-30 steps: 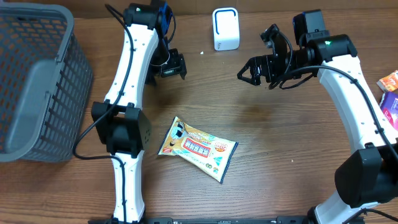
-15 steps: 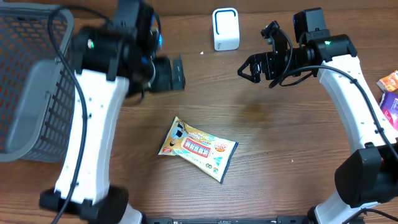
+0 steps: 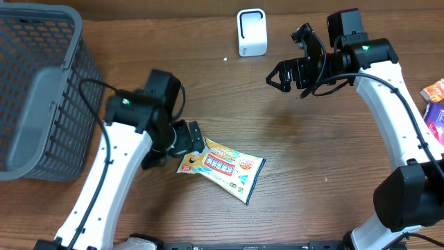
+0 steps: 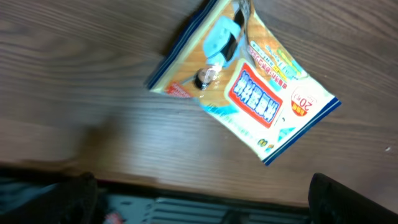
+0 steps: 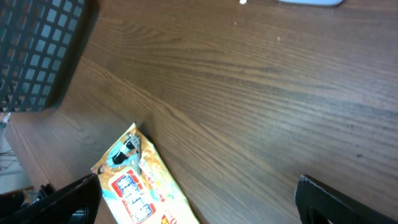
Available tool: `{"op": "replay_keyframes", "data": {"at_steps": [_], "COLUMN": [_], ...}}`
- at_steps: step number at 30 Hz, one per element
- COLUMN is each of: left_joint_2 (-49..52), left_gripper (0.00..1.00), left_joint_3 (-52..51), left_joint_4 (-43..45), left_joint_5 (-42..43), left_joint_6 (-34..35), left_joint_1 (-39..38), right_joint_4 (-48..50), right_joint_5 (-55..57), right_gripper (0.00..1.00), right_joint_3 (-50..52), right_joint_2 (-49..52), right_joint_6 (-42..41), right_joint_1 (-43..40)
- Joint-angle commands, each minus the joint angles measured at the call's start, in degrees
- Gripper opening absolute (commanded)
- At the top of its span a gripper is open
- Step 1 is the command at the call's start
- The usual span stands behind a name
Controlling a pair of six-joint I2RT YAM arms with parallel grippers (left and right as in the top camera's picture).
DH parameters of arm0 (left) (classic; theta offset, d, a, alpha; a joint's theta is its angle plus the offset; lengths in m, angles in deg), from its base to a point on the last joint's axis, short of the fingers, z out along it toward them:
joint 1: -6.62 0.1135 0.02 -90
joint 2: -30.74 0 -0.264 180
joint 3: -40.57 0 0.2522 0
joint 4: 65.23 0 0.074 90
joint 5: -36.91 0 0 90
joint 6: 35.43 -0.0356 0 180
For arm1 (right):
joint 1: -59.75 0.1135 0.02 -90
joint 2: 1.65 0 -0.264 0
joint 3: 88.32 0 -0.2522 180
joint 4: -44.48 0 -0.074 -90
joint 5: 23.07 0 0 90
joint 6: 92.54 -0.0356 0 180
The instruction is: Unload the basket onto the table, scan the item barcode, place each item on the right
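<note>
While the left gripper (image 3: 196, 137) was held well above the table (image 3: 312, 160), its fingers were seen spread wide in the left wrist view, w/ nothing pinched btwn them. The snack packet (image 3: 220, 167) was laid flat on the wood near the table's middle, printed side up and turned diagonally. Its upper-left corner looked just beside the left gripper's tips from overhead, but they didn't touch. From the left wrist cam the packet was framed ahead of the finger gap, not inside it.

The right gripper (image 3: 276, 80) was held at the rear right, well apart from the packet, jaws likewise spread and nothing gripped. From its wrist cam only the packet's upper end was caught, at the bottom left.

A white scanner (image 3: 251, 32) was laid flat at the far edge, left of the right gripper and well apart from the packet. A grey basket (image 3: 41, 90) was placed at the table's left edge. Two other packets, one orange (image 3: 433, 90) and one purple (image 3: 436, 121), were cut off at the right edge.
</note>
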Motion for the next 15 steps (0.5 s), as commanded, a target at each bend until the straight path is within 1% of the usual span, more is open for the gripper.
{"op": "replay_keyframes", "data": {"at_steps": [1, 5, 9, 11, 13, 15], "left_joint_2": [-0.2, -0.1, -0.1, -0.1, -0.1, -0.1], "left_gripper": [1.0, 1.0, 1.0, 1.0, 1.0, 1.0], "left_joint_3": [-8.2, -16.9, -22.8, -25.6, -28.4, -31.3], "left_joint_4": [6.2, 15.0, 22.2, 27.3, 31.9, 35.8], "left_joint_5": [8.3, 11.8, 11.7, 11.6, 11.6, 11.4], "left_joint_6": [3.6, 3.7, 3.7, 3.9, 6.2, 9.9], "left_joint_1": [-0.2, -0.2, -0.1, -0.1, -0.1, -0.1], "right_joint_4": [0.8, 0.3, 0.4, 0.3, 0.3, 0.1], "right_joint_5": [0.2, 0.2, 0.2, 0.2, 0.2, 0.2], "right_gripper": [1.0, 1.0, 1.0, 1.0, 1.0, 1.0], "right_joint_3": [0.2, 0.2, 0.2, 0.2, 0.2, 0.2], "right_joint_2": [0.0, 0.0, 0.0, 0.0, 0.0, 0.0], "right_joint_6": [0.3, 0.2, 0.3, 0.2, 0.2, 0.3], "right_joint_1": [-0.2, -0.2, -0.2, -0.2, -0.2, -0.2]}}
